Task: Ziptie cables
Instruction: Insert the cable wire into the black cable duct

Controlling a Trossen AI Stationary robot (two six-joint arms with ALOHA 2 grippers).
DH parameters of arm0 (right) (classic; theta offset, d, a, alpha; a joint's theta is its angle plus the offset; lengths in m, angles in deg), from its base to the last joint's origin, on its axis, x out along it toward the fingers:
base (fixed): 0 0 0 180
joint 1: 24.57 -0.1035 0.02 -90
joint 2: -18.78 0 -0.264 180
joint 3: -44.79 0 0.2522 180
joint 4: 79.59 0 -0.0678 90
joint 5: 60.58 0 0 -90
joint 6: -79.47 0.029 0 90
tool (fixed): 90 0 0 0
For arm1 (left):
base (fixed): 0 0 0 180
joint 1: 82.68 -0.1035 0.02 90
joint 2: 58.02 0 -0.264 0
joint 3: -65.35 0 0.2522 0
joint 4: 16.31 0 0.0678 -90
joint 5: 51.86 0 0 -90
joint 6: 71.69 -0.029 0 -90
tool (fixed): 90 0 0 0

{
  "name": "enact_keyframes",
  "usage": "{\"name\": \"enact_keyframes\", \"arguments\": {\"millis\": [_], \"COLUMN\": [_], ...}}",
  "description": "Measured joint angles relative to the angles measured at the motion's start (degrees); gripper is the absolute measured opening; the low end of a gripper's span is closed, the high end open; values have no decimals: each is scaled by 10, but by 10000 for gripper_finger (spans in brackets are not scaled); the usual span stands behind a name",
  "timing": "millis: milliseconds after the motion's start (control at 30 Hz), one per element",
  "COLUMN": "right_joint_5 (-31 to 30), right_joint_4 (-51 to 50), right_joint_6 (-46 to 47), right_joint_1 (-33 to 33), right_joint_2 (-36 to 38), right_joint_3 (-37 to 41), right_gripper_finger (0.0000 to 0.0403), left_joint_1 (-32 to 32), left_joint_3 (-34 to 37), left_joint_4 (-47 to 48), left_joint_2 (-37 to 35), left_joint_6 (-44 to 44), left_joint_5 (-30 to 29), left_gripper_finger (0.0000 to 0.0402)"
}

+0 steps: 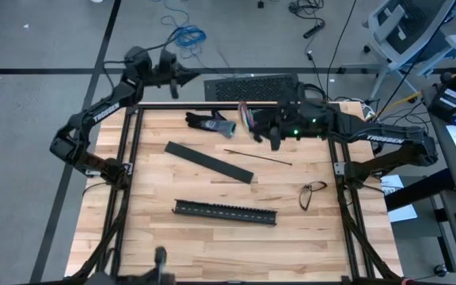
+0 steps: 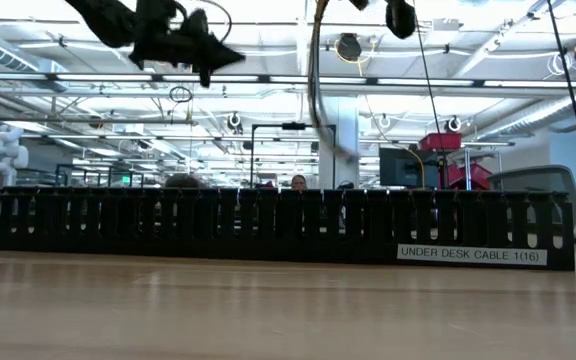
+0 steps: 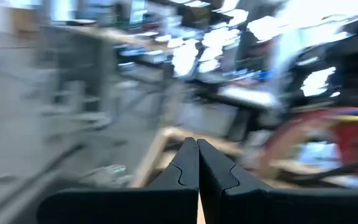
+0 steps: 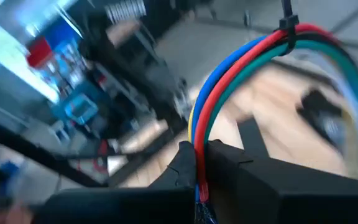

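Pinched between the closed fingers of the right gripper (image 4: 199,163), the bundle of thin red, blue, yellow and green cables (image 4: 241,65) arches up and away from the jaws, a black zip tie (image 4: 288,28) already cinched round it near the far bend. Seen from above, the bundle hangs over the table's far middle, beside a dark glove (image 1: 210,122). Nearer arm: the right; the left gripper (image 3: 197,163), empty and shut, hovers off the far-left edge

Grey floor (image 1: 46,39) around the wooden desk (image 1: 212,245), blue cable coil (image 1: 188,34) lying far left, office chair (image 1: 406,28) far right; bright ceiling lights (image 2: 268,80) overhead.
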Motion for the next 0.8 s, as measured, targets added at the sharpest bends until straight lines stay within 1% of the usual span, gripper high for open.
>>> {"name": "enact_keyframes", "arguments": {"millis": [67, 133, 200, 233, 367, 433, 500, 633, 700, 800], "right_joint_5": [0, 1, 0, 0, 1, 3, 2, 1, 3, 4], "right_joint_4": [37, 58, 72, 79, 127, 156, 173, 173, 168, 158], "right_joint_6": [0, 4, 14, 17, 24, 32, 40, 68, 81, 91], "right_joint_1": [14, 29, 40, 45, 56, 61, 64, 64, 56, 35], "right_joint_2": [-3, -4, -4, -5, -7, -7, -7, -13, -19, -23], "right_joint_3": [0, 0, 0, 0, 0, 0, 0, 0, 0, 0], "right_gripper_finger": [7, 7, 7, 7, 7, 7, 7, 7, 6, 6], "left_joint_1": [5, 17, 35, 46, 99, 130, 165, 227, 243, 244], "left_joint_3": [0, 0, 0, 0, 0, 0, 0, 0, 0, 0], "left_joint_4": [-23, -19, -7, -4, -6, -5, -4, -4, 2, 24], "left_joint_2": [-9, -16, -23, -25, -33, -29, -21, -8, -4, -4], "left_joint_6": [49, 81, 96, 98, 78, 66, 51, 4, -8, -10], "left_joint_5": [71, 122, 146, 147, 139, 123, 97, 27, 13, 10], "left_gripper_finger": [0, 0, 0, 0, 0, 0, 0, 0, 0, 0]}}
